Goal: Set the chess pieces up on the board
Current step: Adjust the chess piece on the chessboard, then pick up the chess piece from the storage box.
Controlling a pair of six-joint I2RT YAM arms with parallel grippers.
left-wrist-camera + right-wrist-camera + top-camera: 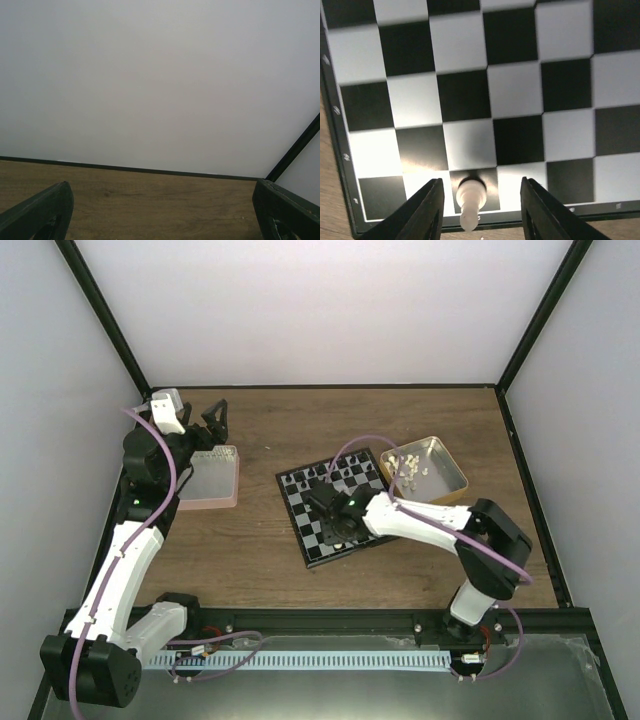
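Observation:
My right gripper (pixel 480 182) hangs low over the board (pixel 515 90), open, with a cream-white chess piece (pixel 470 200) standing between its fingers. The piece sits on a black square in the row by the board's edge, and neither finger touches it. In the top view the right gripper (pixel 337 502) is over the middle of the board (pixel 300 530), with that piece showing just below it. Black chessmen (pixel 345 473) line the board's far rows. More white chess pieces (pixel 412 466) lie loose in a tan tray. My left gripper (pixel 207 420) is raised at the far left, open and empty.
The tan tray (pixel 452 480) stands just right of the board. A pink tray (pixel 212 480) lies below the left gripper (pixel 162 215), whose wrist view holds only bare wooden table (pixel 150 200) and the white back wall. Black frame posts edge the table.

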